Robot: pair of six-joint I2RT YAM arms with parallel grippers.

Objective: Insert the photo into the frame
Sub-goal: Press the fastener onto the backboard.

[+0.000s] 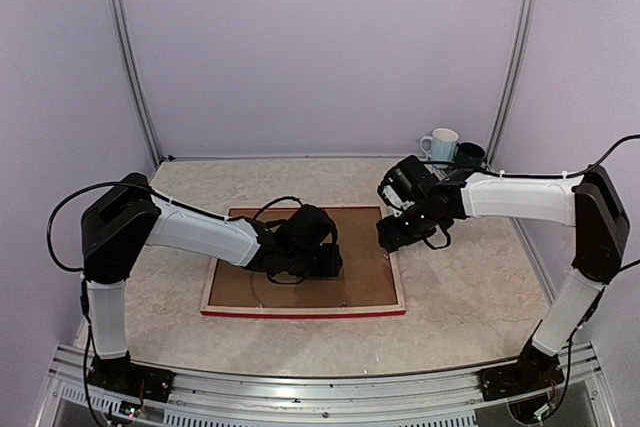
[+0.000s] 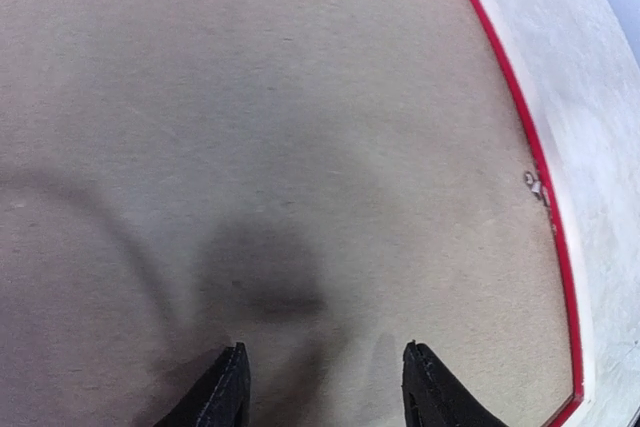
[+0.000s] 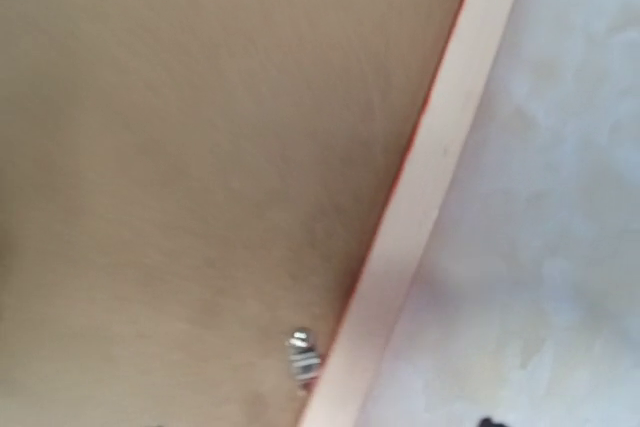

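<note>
Backing board point(image 1: 362, 282) lies in the frame point(image 1: 300, 313); I see left gripper point(image 2: 322, 352) above it, jaws apart, empty; right gripper point(image 1: 386, 240) unclear.

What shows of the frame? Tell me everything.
The frame lies flat, back up, on the table. It is a thin rectangle with a pale wood rim and red showing along its edges. A brown backing board fills its opening, and a small metal clip sits at the right inner edge.
</note>
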